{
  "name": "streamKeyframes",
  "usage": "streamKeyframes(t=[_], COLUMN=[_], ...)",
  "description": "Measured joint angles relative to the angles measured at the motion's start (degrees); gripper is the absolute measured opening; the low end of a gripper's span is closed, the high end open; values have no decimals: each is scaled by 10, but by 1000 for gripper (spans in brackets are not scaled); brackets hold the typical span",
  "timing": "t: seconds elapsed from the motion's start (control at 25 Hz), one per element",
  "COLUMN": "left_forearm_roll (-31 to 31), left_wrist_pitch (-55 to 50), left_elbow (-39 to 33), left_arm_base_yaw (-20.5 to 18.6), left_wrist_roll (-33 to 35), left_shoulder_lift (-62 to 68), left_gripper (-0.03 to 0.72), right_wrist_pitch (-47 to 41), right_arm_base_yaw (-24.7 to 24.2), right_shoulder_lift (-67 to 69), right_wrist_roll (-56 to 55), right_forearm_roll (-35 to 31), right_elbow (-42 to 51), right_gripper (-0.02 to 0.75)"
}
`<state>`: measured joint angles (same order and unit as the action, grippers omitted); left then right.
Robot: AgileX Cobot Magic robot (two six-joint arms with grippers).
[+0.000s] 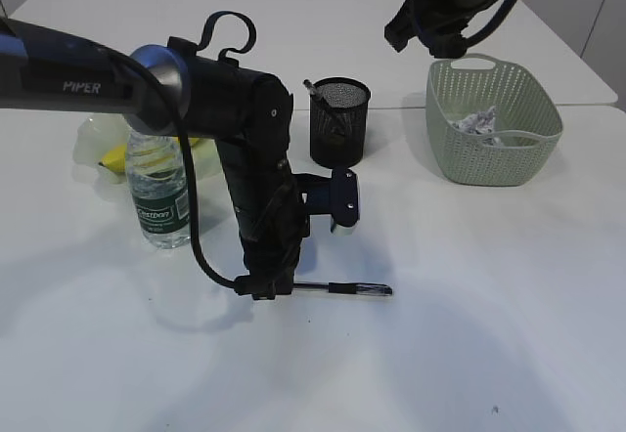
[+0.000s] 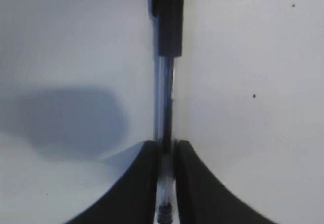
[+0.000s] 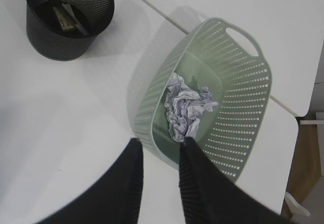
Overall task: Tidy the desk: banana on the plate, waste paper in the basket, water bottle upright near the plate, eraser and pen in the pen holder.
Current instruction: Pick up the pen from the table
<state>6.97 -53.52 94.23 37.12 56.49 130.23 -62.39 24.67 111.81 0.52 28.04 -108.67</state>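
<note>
1. White tabletop is seen across all views, with a seam between two joined panels running behind the things.
2. A left gripper is lowered to the tabletop, and its jaws are seen pressed against both sides of a clear pen; the pen is clamped at its rear end, with the black cap pointing away from the gripper.
3. In the exterior view the pen is shown lying flat on the tabletop, sticking out sideways from the left gripper.
4. A black mesh pen holder is placed beyond the left gripper, with dark items seen inside it; what they are cannot be told.
5. A water bottle is stood upright beside the left arm, and a banana is seen on a pale plate just behind it.
6. A right gripper is held above the near rim of a green basket, its jaws set narrowly apart with nothing between them.
7. Crumpled waste paper is seen inside the basket, just ahead of the right gripper.
</note>
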Motion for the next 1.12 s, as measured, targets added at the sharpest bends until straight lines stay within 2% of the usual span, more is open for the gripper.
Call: streamKeyframes(t=[0.52,1.12], left_forearm_roll=[2,3], left_wrist_pitch=[-1,-42], left_elbow=[0,42], left_arm_base_yaw=[0,0], left_wrist_roll=[0,0], left_shoulder_lift=[0,15], left_gripper=[41,39], right_wrist_pitch=[0,1], right_arm_base_yaw=[0,0], right_shoulder_lift=[0,0], right_wrist_roll=[0,0], right_forearm_roll=[0,0], right_elbow=[0,0], right_gripper=[192,192])
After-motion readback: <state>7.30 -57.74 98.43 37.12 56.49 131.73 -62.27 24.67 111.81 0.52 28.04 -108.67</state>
